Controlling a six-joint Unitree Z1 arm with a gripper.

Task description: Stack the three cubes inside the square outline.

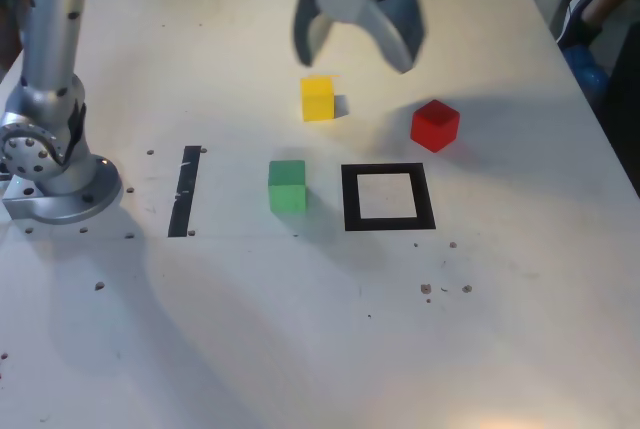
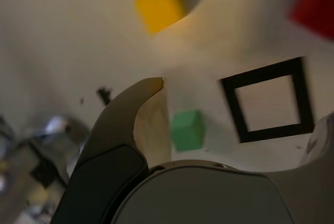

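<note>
White table (image 1: 300, 349) – tape strip (image 1: 186, 191) beside green cube (image 1: 287, 186); square outline (image 1: 388, 197) unblocked.

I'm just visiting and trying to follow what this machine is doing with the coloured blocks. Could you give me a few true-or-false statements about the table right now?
1. The square outline has nothing inside it. True.
2. The gripper is shut on a cube. False: it is open and holds nothing.
3. The green cube sits beside the outline, on the exterior view's left. True.
4. The yellow cube is stacked on the red cube. False: both rest apart on the table.
</note>
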